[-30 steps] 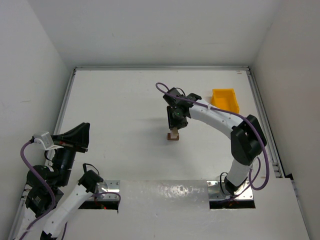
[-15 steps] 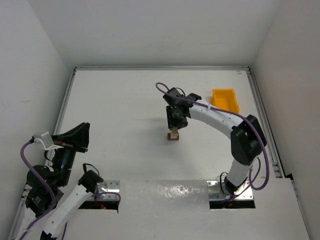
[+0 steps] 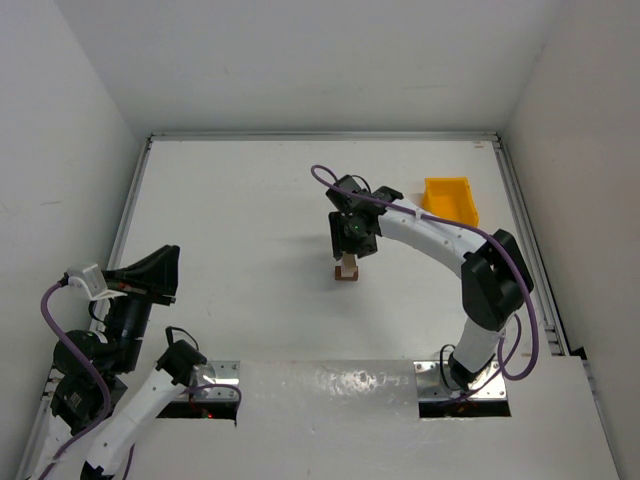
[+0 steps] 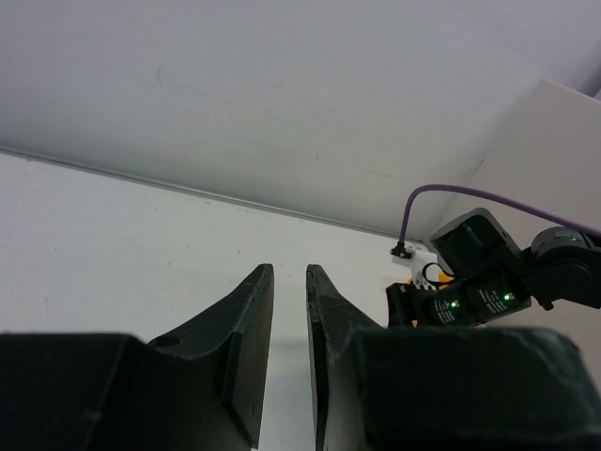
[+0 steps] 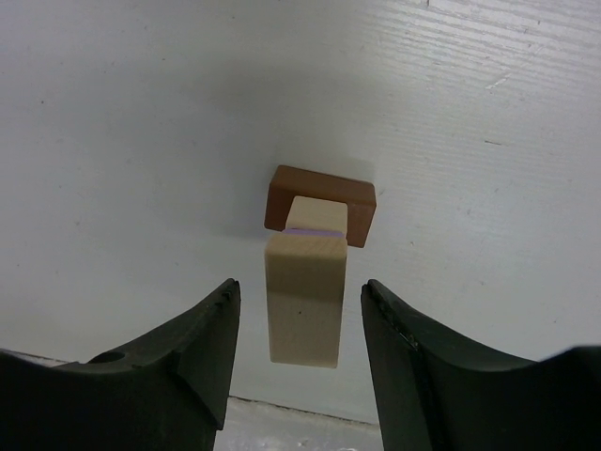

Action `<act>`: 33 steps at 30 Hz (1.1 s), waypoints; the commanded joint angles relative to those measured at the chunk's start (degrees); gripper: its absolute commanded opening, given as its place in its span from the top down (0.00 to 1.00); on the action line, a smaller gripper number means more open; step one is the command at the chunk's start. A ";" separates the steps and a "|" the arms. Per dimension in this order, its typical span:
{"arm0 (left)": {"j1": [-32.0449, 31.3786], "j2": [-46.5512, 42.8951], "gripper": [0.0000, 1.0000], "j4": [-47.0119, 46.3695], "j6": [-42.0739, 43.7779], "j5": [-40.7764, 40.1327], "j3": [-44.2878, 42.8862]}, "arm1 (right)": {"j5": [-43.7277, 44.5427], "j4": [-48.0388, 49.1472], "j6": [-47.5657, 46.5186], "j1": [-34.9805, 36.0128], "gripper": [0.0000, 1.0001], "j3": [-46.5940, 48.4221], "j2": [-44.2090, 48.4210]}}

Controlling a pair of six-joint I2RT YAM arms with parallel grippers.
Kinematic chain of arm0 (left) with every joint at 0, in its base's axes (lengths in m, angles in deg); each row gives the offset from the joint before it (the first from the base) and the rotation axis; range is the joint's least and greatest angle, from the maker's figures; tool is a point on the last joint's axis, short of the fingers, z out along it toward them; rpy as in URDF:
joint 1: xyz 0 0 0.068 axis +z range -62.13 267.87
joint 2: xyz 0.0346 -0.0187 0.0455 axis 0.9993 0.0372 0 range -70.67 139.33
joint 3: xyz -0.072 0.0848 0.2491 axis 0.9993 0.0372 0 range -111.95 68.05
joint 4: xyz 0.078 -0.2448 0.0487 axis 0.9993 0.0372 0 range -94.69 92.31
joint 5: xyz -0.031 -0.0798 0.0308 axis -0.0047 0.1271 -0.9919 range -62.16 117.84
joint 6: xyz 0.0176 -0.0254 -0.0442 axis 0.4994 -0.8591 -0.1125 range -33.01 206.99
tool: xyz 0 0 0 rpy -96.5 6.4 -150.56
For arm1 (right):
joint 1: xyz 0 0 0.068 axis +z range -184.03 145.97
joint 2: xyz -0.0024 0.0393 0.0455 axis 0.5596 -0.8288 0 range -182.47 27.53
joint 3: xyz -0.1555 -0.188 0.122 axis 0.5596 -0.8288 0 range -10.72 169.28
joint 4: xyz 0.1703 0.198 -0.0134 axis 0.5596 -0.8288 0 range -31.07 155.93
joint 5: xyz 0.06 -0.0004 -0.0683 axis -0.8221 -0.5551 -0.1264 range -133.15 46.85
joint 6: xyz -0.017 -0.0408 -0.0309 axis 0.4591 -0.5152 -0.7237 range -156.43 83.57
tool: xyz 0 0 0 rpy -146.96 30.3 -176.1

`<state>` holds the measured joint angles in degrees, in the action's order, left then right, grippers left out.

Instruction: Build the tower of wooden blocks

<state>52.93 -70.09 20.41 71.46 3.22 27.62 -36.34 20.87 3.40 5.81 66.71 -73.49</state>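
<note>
The wood block tower point(image 3: 348, 269) stands mid-table. In the right wrist view it shows a dark brown base block point(image 5: 320, 203), a thin purple layer point(image 5: 310, 231) and a light tan block point(image 5: 305, 296) on top. My right gripper point(image 3: 352, 240) hangs just above the tower with its jaws open on either side of the tan block point(image 5: 299, 324), not touching it. My left gripper point(image 3: 160, 272) is at the near left, far from the tower; its jaws point(image 4: 289, 282) stand close together with a narrow gap and hold nothing.
A yellow plastic bin point(image 3: 449, 199) sits at the back right, beside the right arm. Raised rails run along the table's back and side edges. White walls enclose the table.
My right gripper has stayed in place above the tower. The tower and the left arm have not moved.
</note>
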 commanded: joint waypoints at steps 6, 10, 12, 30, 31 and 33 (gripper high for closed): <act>-0.57 -1.64 0.82 -1.11 -0.20 -0.16 -0.01 | -0.13 1.37 -1.25 -0.46 0.39 0.71 0.55; -0.48 -0.93 0.82 -1.11 -0.12 -0.16 -0.01 | -0.22 1.64 -1.95 -0.81 0.34 0.53 1.17; -0.31 -0.84 0.82 -1.11 -0.03 -0.25 -0.01 | -0.30 2.08 -2.22 -1.16 0.33 0.36 1.96; 3.30 7.41 0.81 -1.37 0.15 -0.07 0.26 | -9.43 19.91 -8.63 -13.28 0.79 -7.37 10.75; 3.56 8.03 0.81 -1.37 0.24 -0.08 0.35 | -10.84 21.05 -8.55 -14.25 0.85 -7.99 10.40; 4.44 10.31 0.81 -1.37 0.24 -0.34 0.26 | -13.65 25.18 -9.07 -16.01 0.97 -9.66 9.35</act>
<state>55.97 -62.81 20.37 71.48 3.20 27.69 -44.12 37.66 -4.58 -8.20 58.95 -63.41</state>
